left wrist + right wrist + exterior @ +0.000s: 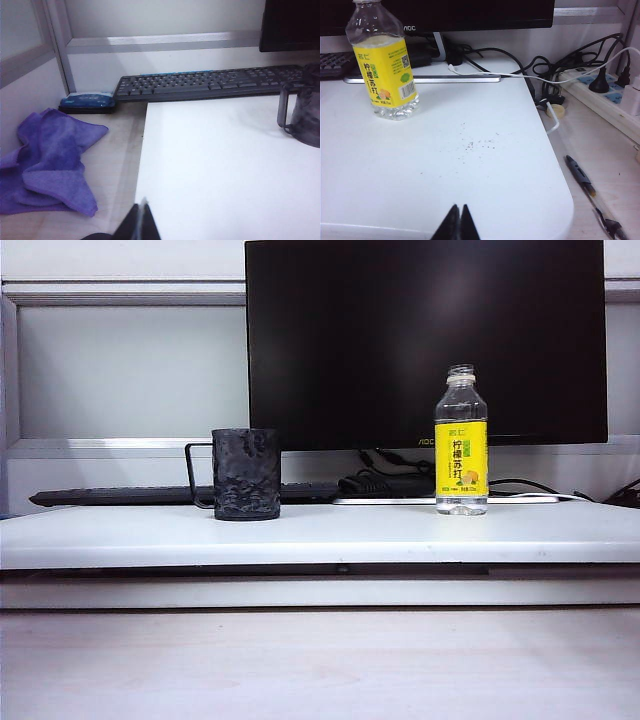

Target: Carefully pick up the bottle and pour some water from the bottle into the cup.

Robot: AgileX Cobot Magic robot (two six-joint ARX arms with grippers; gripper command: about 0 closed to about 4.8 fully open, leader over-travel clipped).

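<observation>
Both claws clenched and empty, the capless bottle [383, 60] stands well ahead of the right gripper [457, 216], the cup [303, 111] far from the left gripper [141, 215]: thin, squashy, spill-prone plastic, so grip its labelled middle gently

You had a dark monitor [425, 340] behind the white board [320, 535], a black keyboard [210, 82], a crumpled purple cloth [47, 160], a pen [585, 182] and a power strip [605, 95] with tangled cables [545, 67].

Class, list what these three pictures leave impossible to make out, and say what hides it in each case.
- Inside of the cup: exterior view, opaque wall hides it.
- The cup's far side: left wrist view, frame edge cuts it.
- The bottle mouth: right wrist view, cut by the frame edge.
- Left gripper and right gripper: only shut tips show; absent from the exterior view.
</observation>
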